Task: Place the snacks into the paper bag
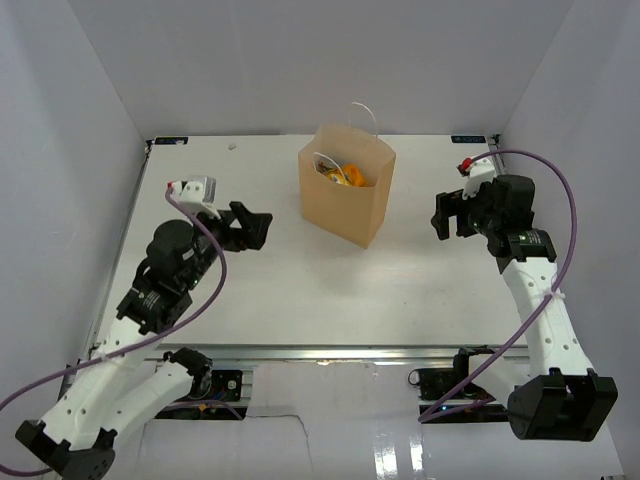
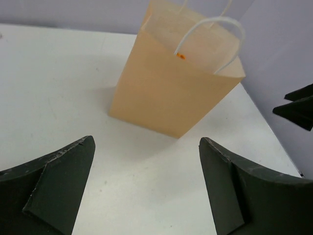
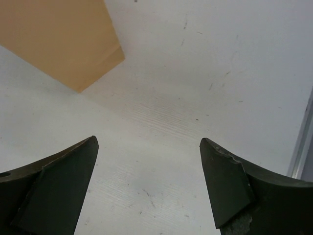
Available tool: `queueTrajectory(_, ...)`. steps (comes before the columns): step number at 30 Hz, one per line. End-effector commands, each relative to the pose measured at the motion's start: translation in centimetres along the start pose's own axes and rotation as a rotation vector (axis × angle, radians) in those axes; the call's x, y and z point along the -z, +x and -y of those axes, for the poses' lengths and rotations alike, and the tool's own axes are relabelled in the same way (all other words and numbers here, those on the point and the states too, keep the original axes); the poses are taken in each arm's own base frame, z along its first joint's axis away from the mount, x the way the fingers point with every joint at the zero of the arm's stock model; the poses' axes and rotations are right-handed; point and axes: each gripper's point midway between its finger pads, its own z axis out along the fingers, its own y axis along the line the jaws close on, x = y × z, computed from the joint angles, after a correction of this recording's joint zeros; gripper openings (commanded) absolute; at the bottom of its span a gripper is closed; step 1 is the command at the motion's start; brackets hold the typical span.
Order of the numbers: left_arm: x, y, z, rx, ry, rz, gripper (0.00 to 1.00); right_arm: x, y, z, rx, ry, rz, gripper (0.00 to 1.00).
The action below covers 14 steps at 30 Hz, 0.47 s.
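The left arm (image 1: 150, 290) rises from its base and bends toward the middle; the left claw (image 1: 252, 224) stands wide apart, gripping nothing; the right arm (image 1: 540, 300) extends up the right side; the right claw (image 1: 452, 210) faces leftward, fingers parted, equally empty.

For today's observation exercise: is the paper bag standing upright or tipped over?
Upright: the paper bag stands on its base, mouth open upward, snacks visible inside.

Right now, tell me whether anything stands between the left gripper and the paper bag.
Nothing visible does. Only bare table lies between the open, empty left gripper and the upright paper bag, whose mouth shows snacks already inside.
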Motion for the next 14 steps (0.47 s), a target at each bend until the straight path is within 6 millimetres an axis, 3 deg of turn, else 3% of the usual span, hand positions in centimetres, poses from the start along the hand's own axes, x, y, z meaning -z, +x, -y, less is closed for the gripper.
queueTrajectory(1, 1.7, 3.6, -2.8, 0.102, -0.110, -0.022, 0.98, 1.6, -1.3, 2.0, -0.047, 0.141, 0.035, 0.90)
queueTrajectory(2, 2.7, 3.2, -2.8, 0.127, -0.105, 0.011, 0.98, 1.9, -1.4, 2.3, -0.050, 0.165, 0.039, 0.90)
queueTrajectory(6, 3.3, 4.3, -3.4, 0.141, -0.115, 0.009, 0.98, 2.8, -2.1, 2.4, -0.046, 0.184, 0.063, 0.90)
queueTrajectory(14, 3.0, 5.0, -3.0, 0.122, -0.093, -0.030, 0.98, 3.8, -1.3, 1.9, -0.073, 0.194, 0.076, 0.90)
